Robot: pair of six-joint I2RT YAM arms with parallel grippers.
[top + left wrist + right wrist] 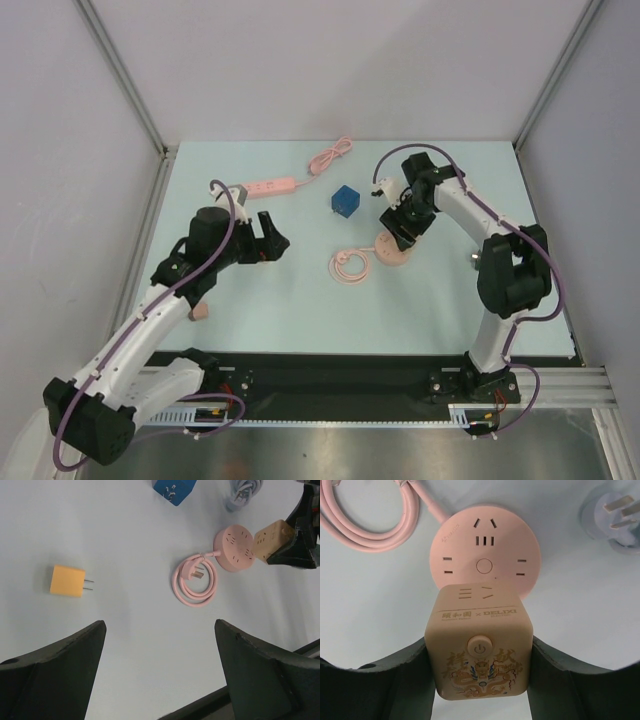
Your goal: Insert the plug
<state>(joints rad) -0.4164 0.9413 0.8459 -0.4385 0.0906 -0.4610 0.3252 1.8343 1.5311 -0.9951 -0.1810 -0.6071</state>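
My right gripper [479, 655] is shut on a tan cube plug adapter [479, 647] with a power button and a dragon print. Its fingers [390, 680] press on the cube's two sides. The cube hangs over the right rim of a round pink socket [484, 555], whose slots face up. The cube's prongs are hidden underneath, and I cannot tell whether it touches the socket. From above, the right gripper [400, 222] is over the round pink socket [393, 250]. My left gripper [160, 625] is open and holds nothing, left of table centre [272, 243].
The socket's coiled pink cord with its plug [195, 580] lies beside it. A small orange two-pin plug [67, 580] lies near the left gripper. A blue cube [346, 200] and a long pink power strip [268, 187] sit further back. A pale lavender plug [615, 517] lies behind the socket.
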